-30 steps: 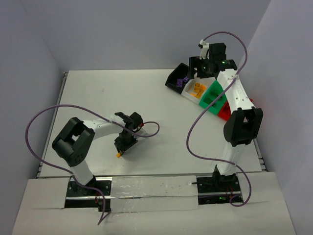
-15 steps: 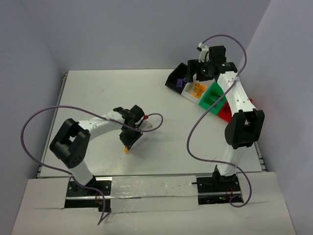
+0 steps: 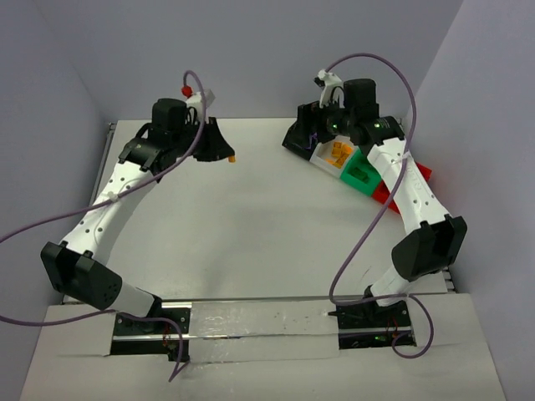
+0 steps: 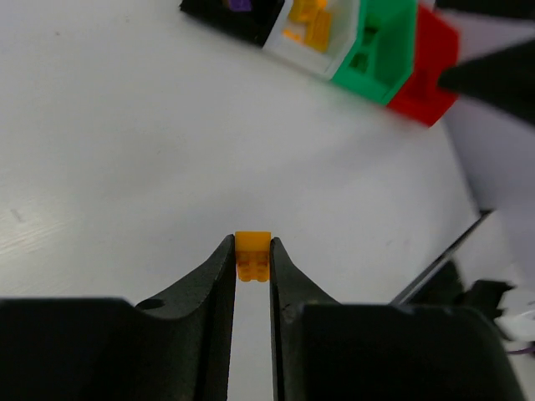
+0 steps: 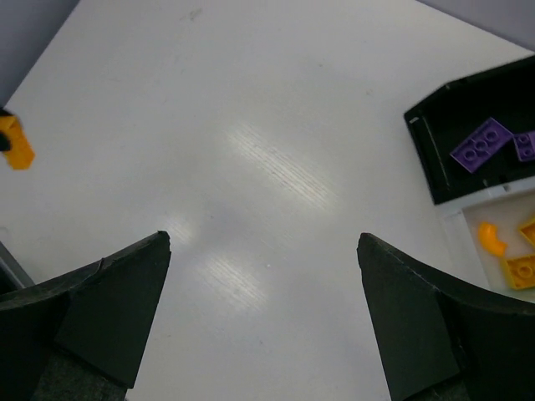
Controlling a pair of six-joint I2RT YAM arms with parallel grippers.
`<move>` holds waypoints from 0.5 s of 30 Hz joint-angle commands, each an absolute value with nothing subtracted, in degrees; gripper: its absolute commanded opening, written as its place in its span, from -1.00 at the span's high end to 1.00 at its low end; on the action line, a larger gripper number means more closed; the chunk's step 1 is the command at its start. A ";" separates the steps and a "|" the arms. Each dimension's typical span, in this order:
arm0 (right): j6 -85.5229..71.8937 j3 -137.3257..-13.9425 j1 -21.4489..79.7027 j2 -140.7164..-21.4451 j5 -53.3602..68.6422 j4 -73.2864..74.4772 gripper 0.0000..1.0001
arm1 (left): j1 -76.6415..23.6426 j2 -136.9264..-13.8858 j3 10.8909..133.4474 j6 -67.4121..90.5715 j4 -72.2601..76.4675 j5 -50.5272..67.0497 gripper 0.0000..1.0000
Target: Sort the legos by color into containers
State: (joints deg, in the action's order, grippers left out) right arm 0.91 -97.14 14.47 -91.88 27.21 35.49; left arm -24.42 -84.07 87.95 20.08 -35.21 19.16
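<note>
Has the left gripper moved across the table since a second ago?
Yes. The left gripper, shut on an orange lego, has swung from the near middle of the table to its far edge, level with the bins.

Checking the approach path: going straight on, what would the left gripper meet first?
The left gripper, holding an orange lego, faces bare table; the white bin looks first in line, though depth is unclear.

Dark jaws spread wide, the right gripper (image 5: pixel 263 242) hangs over a glossy white tabletop (image 5: pixel 251 125). At the frame's right edge sits a black bin (image 5: pixel 420 134) holding two purple bricks (image 5: pixel 481 144). A white bin (image 5: pixel 458 224) adjoins it on the side toward the gripper and carries orange pieces (image 5: pixel 491 238). Far left of the black bin, an orange brick (image 5: pixel 15 144) shows, partly cut off.
</note>
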 commanded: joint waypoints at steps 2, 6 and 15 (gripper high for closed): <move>1.49 -101.00 21.93 -89.48 27.49 34.93 -1.00 | -19.68 -82.53 85.41 42.51 -24.61 26.16 1.00; 1.03 -102.04 27.54 -90.82 26.29 36.64 -1.00 | -19.42 -82.16 85.34 46.09 -22.75 25.56 1.00; -1.83 -106.61 36.16 -97.29 21.57 36.63 -1.00 | -18.88 -79.88 81.85 52.46 -18.60 29.39 1.00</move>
